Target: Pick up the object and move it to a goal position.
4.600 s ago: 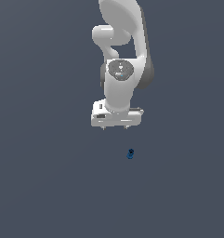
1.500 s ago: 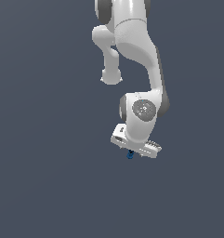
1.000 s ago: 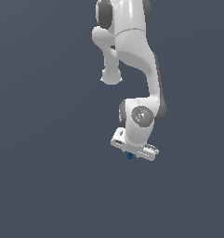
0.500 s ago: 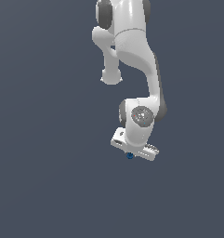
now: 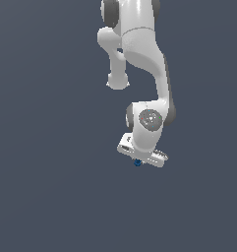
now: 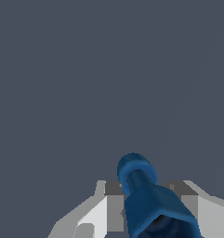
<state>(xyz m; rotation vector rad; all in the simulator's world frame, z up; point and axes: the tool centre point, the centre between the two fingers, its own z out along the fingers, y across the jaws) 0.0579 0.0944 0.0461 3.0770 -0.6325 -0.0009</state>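
Observation:
The object (image 5: 137, 163) is a tiny dark blue lumpy piece that peeks out just under the white hand in the exterior view. My gripper (image 5: 138, 160) is directly over it, and the hand hides the fingers there. In the wrist view the blue object (image 6: 146, 195) fills the gap between the two grey fingertips (image 6: 114, 200), which sit against its sides. My gripper (image 6: 147, 188) is shut on it. No goal marker shows in either view.
The white arm (image 5: 139, 59) reaches down from the top of the exterior view. The flat grey-blue ground (image 5: 51, 197) surrounds it, and no other object shows.
Since the earliest frame the arm has come down toward the exterior view's right, onto the object. Over the last second the hand has barely moved, with the object staying under it.

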